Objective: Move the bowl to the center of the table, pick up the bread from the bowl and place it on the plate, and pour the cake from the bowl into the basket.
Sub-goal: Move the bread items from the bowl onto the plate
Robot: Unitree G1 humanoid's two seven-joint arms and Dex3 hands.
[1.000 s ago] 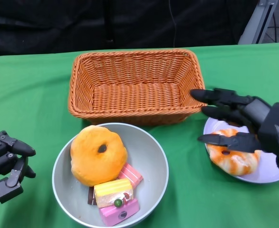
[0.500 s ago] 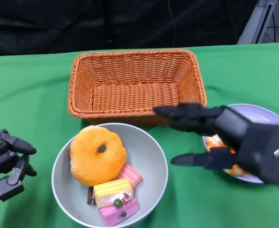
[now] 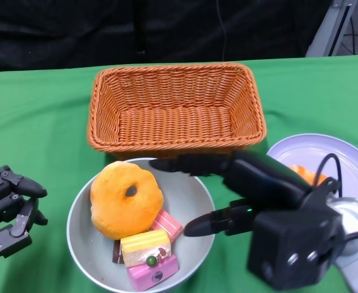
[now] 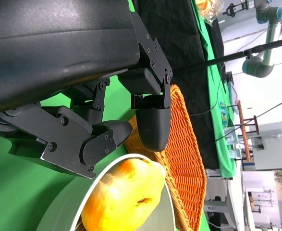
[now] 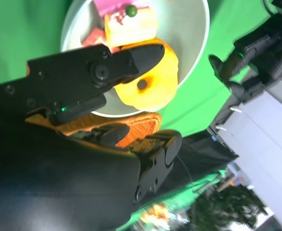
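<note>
Right hand (image 3: 246, 189) and its wrist housing cover most of the bread on the plate (image 3: 316, 149); only a small orange bit (image 3: 302, 174) shows behind the arm. Plate's right side cut off by head view edge. Left hand (image 3: 8, 207) partly cut by the left edge, so finger grip unclear there. Dark item (image 3: 116, 251) wedged under the cakes (image 3: 148, 253) in the bowl (image 3: 81, 238): too hidden to ID. In right wrist view the hand's shell blocks most of the basket (image 5: 141, 126) and part of the bowl's contents. Left wrist view: bowl and round bread (image 4: 124, 199) cut off at frame edge; background clutter too small/blurred to tell.
</note>
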